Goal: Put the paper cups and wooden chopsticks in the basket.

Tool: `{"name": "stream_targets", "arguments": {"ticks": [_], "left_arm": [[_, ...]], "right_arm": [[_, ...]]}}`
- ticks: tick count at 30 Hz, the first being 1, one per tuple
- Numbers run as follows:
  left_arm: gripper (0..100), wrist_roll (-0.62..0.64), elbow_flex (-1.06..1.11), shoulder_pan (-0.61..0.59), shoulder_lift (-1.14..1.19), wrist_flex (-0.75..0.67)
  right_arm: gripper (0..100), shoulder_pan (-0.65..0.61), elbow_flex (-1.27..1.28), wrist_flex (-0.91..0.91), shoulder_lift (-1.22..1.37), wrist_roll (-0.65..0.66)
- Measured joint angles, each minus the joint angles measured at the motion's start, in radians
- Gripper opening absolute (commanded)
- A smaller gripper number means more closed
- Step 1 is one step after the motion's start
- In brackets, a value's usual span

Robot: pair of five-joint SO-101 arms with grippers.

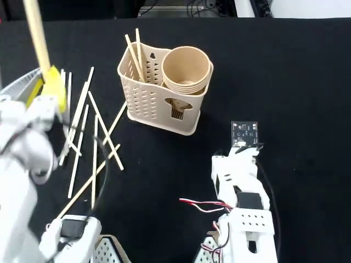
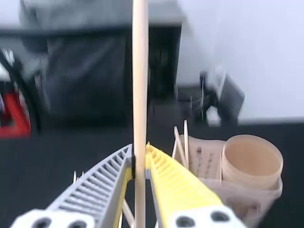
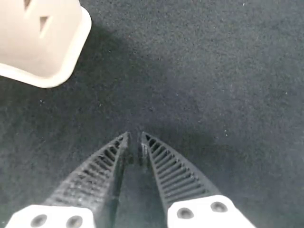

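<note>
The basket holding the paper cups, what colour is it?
The perforated plastic basket is pale beige, seen best in the high view.

Robotics lab, black table [image 1: 301, 76], loose cables [image 1: 200, 7], white wall [image 2: 256, 47]

The left arm [image 1: 22, 164] stands raised high at the table's left side, its joints hard to make out from above. The left gripper [image 2: 138, 153] points nearly level, grey and yellow fingers pinched on an upright chopstick [image 2: 140, 71]. The right arm [image 1: 244, 208] lies folded low. The right gripper [image 3: 134, 138] points down at the tabletop, its fingers drawn almost together, with nothing between them.
</note>
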Motion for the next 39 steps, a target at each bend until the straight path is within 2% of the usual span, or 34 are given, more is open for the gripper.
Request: {"name": "stream_targets", "arguments": {"ticks": [4, 7, 12, 14, 19, 24, 30, 39], "left_arm": [[3, 0.0, 0.315, 0.0, -0.204, -0.319], [3, 0.0, 0.608, 0.003, -0.31, -0.644], [3, 0.0, 1.046, 0.04, -0.341, -1.293], [3, 0.005, 1.112, 0.068, -0.302, -1.452], [3, 0.163, 1.119, 0.1, -0.107, -1.507], [3, 0.308, 1.007, 0.098, 0.127, -1.51], [3, 0.331, 0.948, 0.098, 0.295, -1.51], [4, 0.338, 0.947, 0.109, 0.321, -1.51]], "right_arm": [[4.1, 0.0, 0.0, 0.0, 0.0, 0.0], [4.2, 0.0, 0.0, 0.0, 0.0, 0.0], [4.2, 0.0, 0.0, 0.0, 0.0, 0.0], [4.2, 0.0, 0.0, 0.0, 0.0, 0.0], [4.2, 0.0, 0.0, 0.0, 0.0, 0.0], [4.2, 0.0, 0.0, 0.0, 0.0, 0.0], [4.2, 0.0, 0.0, 0.0, 0.0, 0.0], [4.2, 0.0, 0.0, 0.0, 0.0, 0.0]]}}
